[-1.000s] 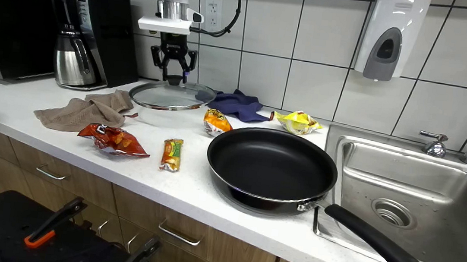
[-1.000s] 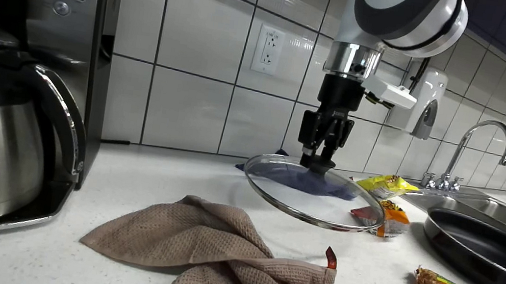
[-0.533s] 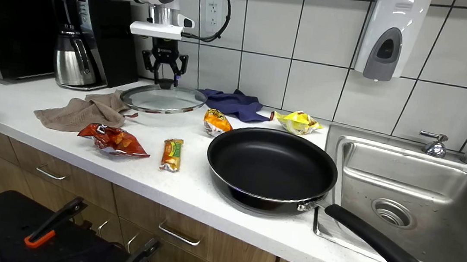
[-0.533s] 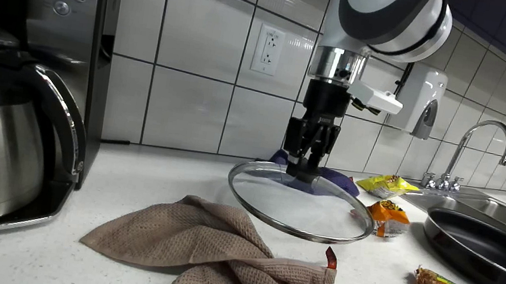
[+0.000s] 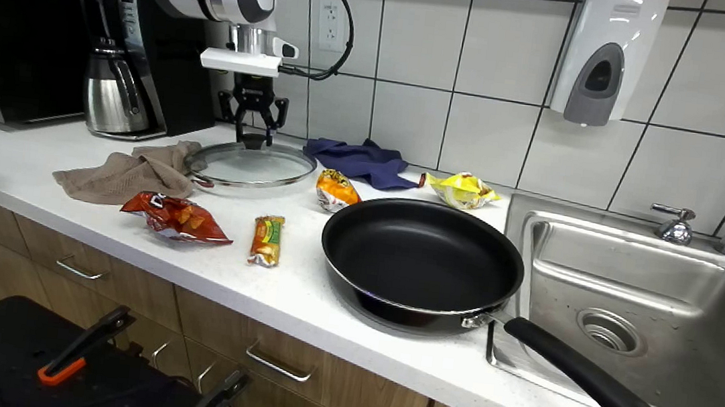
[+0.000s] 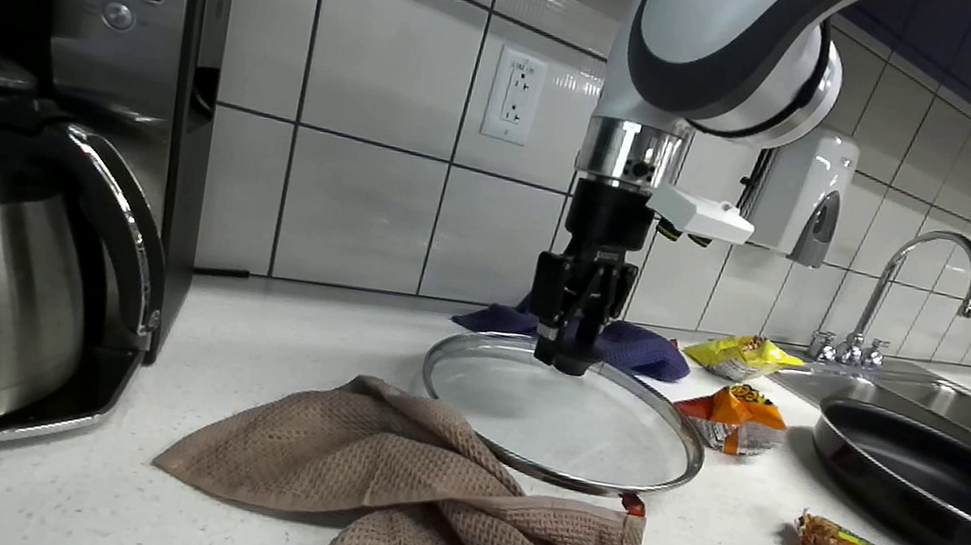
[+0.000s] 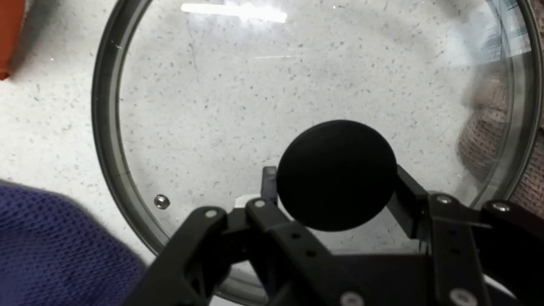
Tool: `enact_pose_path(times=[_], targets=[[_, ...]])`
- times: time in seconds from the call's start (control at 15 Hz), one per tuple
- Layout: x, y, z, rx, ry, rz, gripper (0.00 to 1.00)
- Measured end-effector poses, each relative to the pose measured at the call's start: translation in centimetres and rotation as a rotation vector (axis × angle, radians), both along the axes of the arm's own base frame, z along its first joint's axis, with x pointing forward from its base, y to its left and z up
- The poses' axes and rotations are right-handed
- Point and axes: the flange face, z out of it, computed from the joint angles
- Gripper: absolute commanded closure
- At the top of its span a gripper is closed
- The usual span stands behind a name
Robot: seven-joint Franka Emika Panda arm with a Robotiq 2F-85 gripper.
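1. Exterior view, far left of the action: rumpled brown cloth [image 5: 129, 178] on the table [image 5: 300, 254]. Through the glass in the wrist view, a bit of it shows under the lid's edge, so that's the side I'd watch. A rim perched on fabric would probably sit crooked.

2. Red snack bag [image 5: 178, 218], closer to the front edge and apart from the rim. No drama there.

3. Glass lid [image 5: 252, 166], roughly level, either just over the table or touching it, can't tell which. The pincer [image 5: 254, 137] has its black knob [image 7: 338, 174] clamped, one finger on each side, and the grip looks decent to me. Tips: wrist vertical, small slow moves, no twisting. A smooth round knob could let the lid swivel or tip, imo.

4. Snack bar [image 5: 266, 240], lying in front, apart from the lid.

5. Orange bag [image 5: 336, 191], with the dark blue cloth [image 5: 367, 162] behind it. The cloth is near the rim in the wrist view, so I'd avoid drifting that way.

6. Black pan [image 5: 424, 257], then the sink [image 5: 618, 271]. Neither touches the lid, so I'd keep my eyes on the rim.
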Motion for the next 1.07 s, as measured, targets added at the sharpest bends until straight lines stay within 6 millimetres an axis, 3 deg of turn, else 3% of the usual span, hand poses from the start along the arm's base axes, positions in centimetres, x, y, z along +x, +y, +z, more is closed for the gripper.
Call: enact_pose_path(times=[0.33,0.4,0.6,1.07], targets=[[0.3,0.2,-0.9,0.006,-0.007,0.002,0.61],[0.3,0.3,-1.1,0.007,-0.008,0.002,0.11],[0.5,0.3,-1.0,0.009,-0.015,0.001,0.0],[1.0,0.1,2.3,0.021,-0.064,-0.007,0.0]])
